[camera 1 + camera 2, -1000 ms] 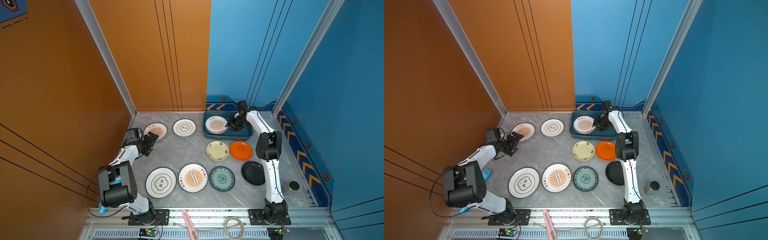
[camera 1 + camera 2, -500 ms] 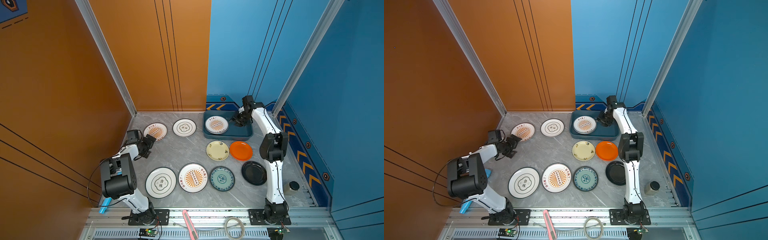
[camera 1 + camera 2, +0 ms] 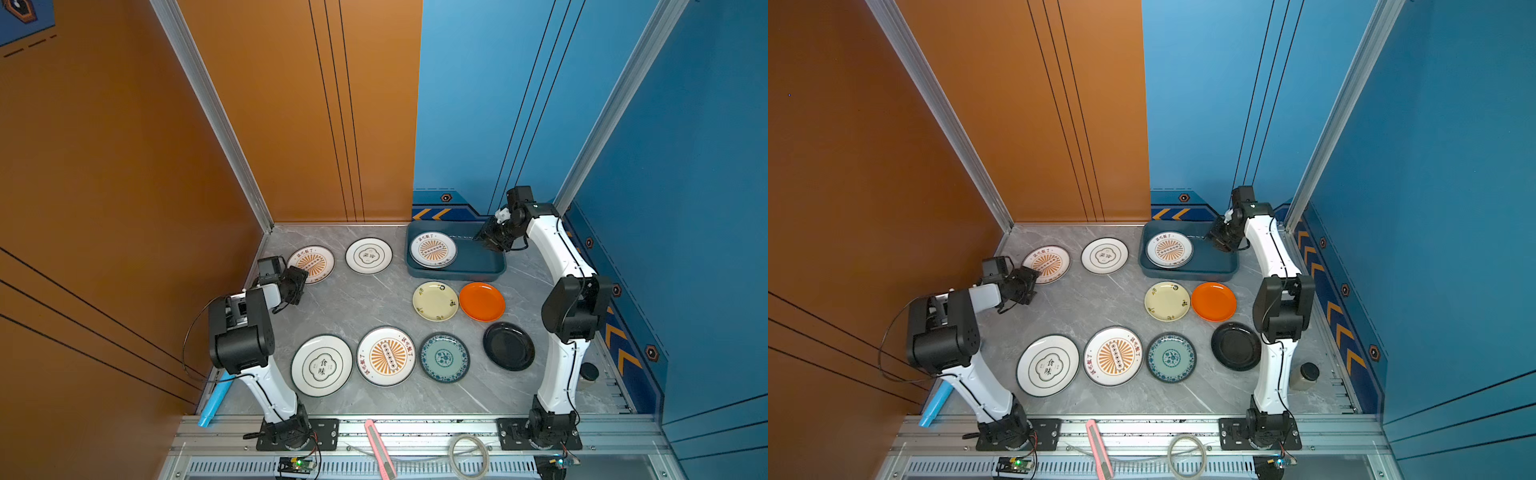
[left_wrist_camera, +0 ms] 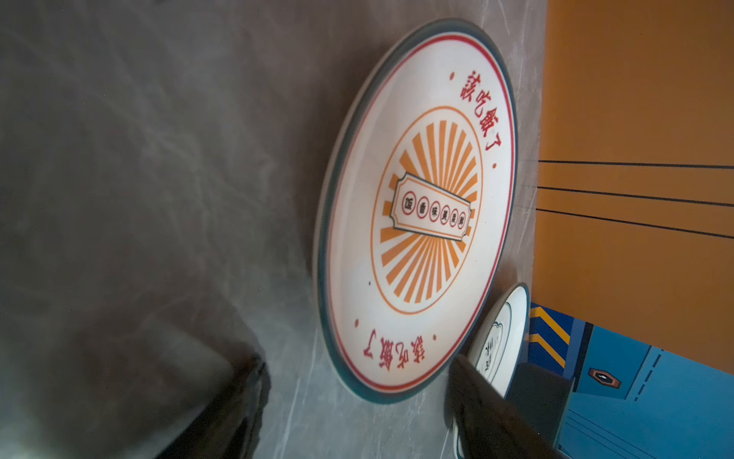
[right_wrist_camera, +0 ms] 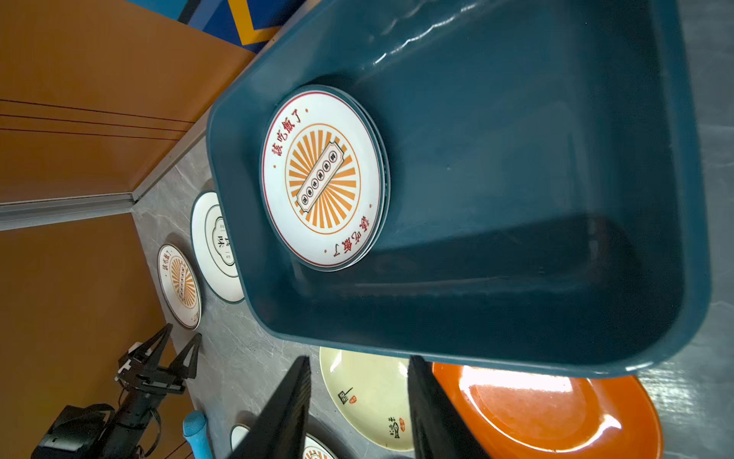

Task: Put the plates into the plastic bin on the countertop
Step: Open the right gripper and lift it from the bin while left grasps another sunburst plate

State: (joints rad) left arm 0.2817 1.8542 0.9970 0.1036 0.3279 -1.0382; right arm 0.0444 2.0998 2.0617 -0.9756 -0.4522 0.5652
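Observation:
The dark teal plastic bin [image 3: 478,266] stands at the back right of the countertop [image 3: 353,303], with a sunburst plate [image 3: 433,249] stacked in its left half. My right gripper [image 3: 478,239] hovers open and empty over the bin's right half; the wrist view shows its jaws [image 5: 359,359] apart. Another sunburst plate [image 3: 311,262] lies at the back left. My left gripper [image 3: 301,276] is low at its near rim, open, its fingers [image 4: 468,381] on either side of the rim [image 4: 381,393]. Several more plates lie loose, including cream [image 3: 435,301] and orange [image 3: 482,301].
Quatrefoil plates lie at the back [image 3: 368,255] and front left [image 3: 321,365], beside a front sunburst plate [image 3: 386,356], a teal plate [image 3: 444,357] and a black plate [image 3: 508,346]. A jar [image 3: 588,371] stands at the right edge. Walls close three sides.
My right gripper has drawn away from the plate in the bin, toward the bin's right half. My left gripper's jaws have narrowed at the back left plate's rim, and that arm's elbow has shifted.

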